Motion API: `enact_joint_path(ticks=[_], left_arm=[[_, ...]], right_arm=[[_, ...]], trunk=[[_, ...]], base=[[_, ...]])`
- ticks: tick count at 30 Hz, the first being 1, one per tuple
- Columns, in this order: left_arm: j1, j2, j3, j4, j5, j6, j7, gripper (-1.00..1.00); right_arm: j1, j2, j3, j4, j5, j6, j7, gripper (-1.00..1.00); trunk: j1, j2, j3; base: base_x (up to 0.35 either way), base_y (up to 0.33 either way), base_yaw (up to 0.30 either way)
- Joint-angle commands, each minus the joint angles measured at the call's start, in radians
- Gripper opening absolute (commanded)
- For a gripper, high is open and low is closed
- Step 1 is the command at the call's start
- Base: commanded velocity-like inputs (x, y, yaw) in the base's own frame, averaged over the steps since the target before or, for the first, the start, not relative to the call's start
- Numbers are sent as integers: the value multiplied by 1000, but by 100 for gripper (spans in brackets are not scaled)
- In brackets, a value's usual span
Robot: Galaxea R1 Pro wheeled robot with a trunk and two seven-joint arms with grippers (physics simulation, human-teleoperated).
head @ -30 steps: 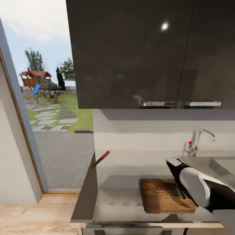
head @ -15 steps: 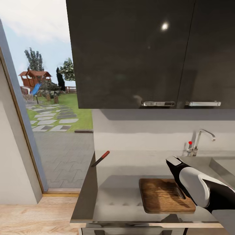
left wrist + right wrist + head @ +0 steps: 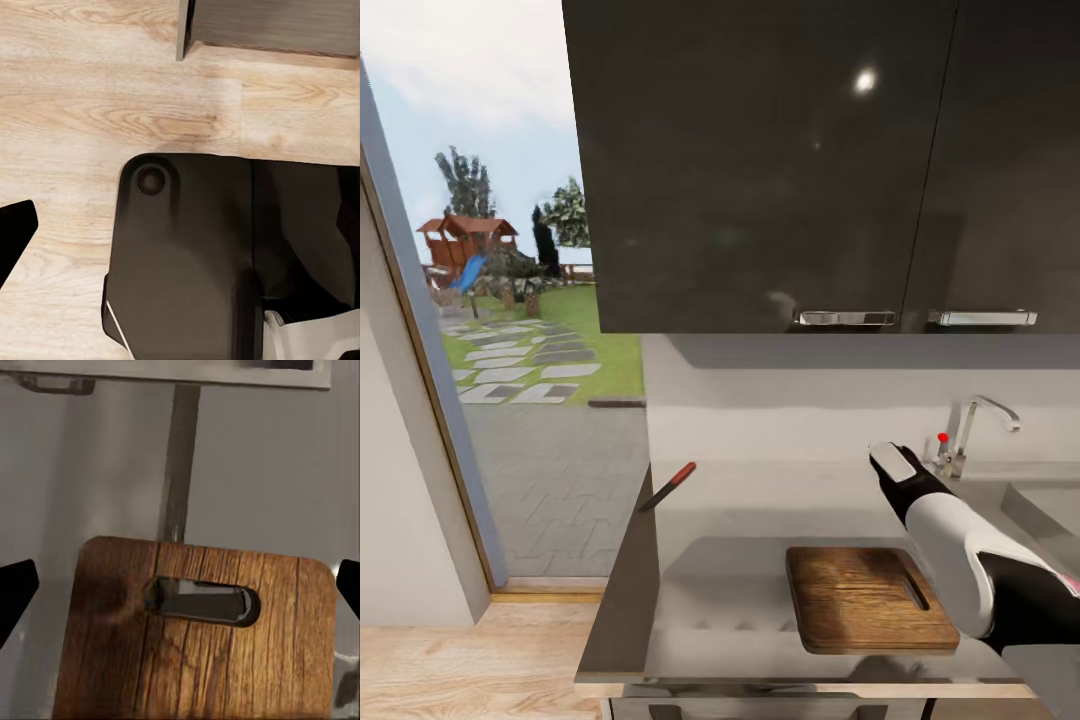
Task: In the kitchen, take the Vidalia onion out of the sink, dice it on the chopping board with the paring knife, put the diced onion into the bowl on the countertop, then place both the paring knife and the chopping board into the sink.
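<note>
**Right arm poised over the chopping board, knife waiting at the worktop's corner**

In the head view the chopping board (image 3: 870, 598) lies flat at the lower centre of the frame, near the front edge of the grey worktop (image 3: 750, 520). That is a sensible spot for cutting, within easy reach. The paring knife (image 3: 668, 486) rests at centre-left, its blade poking past the worktop's edge, well apart from the board. The sink (image 3: 1050, 505) and tap (image 3: 975, 425) sit at the right edge; no onion shows.

The right wrist view adds the board's handle slot (image 3: 201, 601) up close, with the right hand (image 3: 180, 585) released, its dark fingertips spread at both frame edges. The left wrist view shows wooden floor (image 3: 97, 97); the left hand's state I cannot tell.
</note>
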Motion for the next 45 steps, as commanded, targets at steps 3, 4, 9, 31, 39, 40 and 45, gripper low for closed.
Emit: enact_joint_path(ticks=[3,4,9,31,39,40,45], left_arm=[[1,0,0,-2,5,-1,-1,100],[1,0,0,-2,5,-1,-2,100],[1,0,0,-2,5,-1,-2,100],[1,0,0,-1,5,-1,-2,100],[1,0,0,-1,5,-1,-2,100],[1,0,0,-1,5,-1,-2,100],[1,-1,0,-1,5,-1,-2,100]], right_arm=[[0,10,27,-70,-2,45,-4,100],[0,15,45,-101,-2,59,-5,100],[0,22,132,-177,-3,114,-3,100],[0,24,270,-311,-1,271,192,100],[0,12,262,-225,0,270,183,100],[0,4,254,-185,-2,266,178,100],[0,-17,154,-91,-14,226,124,100]], trunk=[[0,0,0],[0,0,0],[0,0,0],[0,0,0],[0,0,0],[0,0,0],[0,0,0]], base=[[0,0,0],[0,0,0],[-5,0,0],[-274,0,0],[-38,0,0],[-6,0,0],[-3,0,0]])
